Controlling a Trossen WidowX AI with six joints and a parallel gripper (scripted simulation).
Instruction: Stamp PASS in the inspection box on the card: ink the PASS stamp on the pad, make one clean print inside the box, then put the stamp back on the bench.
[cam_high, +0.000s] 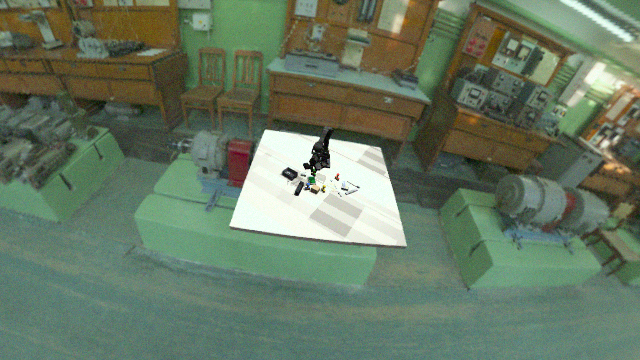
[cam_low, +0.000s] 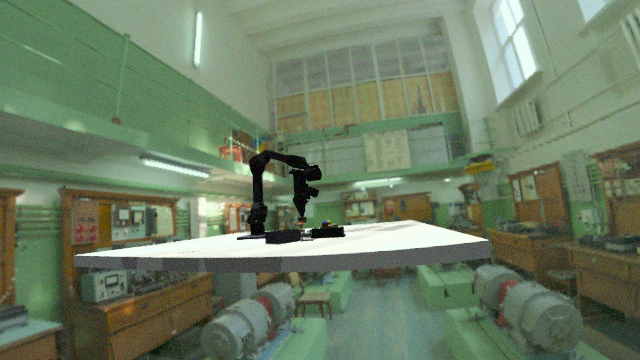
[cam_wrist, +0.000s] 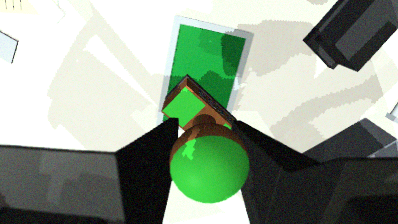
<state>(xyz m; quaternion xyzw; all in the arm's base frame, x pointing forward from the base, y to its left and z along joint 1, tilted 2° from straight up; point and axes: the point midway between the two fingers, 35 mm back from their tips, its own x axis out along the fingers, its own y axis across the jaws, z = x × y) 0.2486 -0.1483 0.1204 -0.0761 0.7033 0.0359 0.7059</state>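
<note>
My gripper (cam_high: 313, 172) (cam_low: 302, 218) (cam_wrist: 205, 127) is shut on a stamp with a round green knob (cam_wrist: 209, 167), a brown base and a green patch on top. The stamp is upright, its base turned at an angle to the pad. The green ink pad (cam_high: 311, 180) (cam_wrist: 207, 55) in its pale tray lies below; the wrist view shows the base in front of the pad's near end, raised above it. The stamp's underside is hidden. The card and its inspection box cannot be made out with certainty.
A black box (cam_high: 289, 173) and a black bar (cam_high: 299, 188) lie near the pad. A tan block (cam_high: 315, 189), a small blue item (cam_high: 308, 185) and a yellow one (cam_high: 323, 189) stand in front. A red item (cam_high: 337, 176) stands to the right in the top view.
</note>
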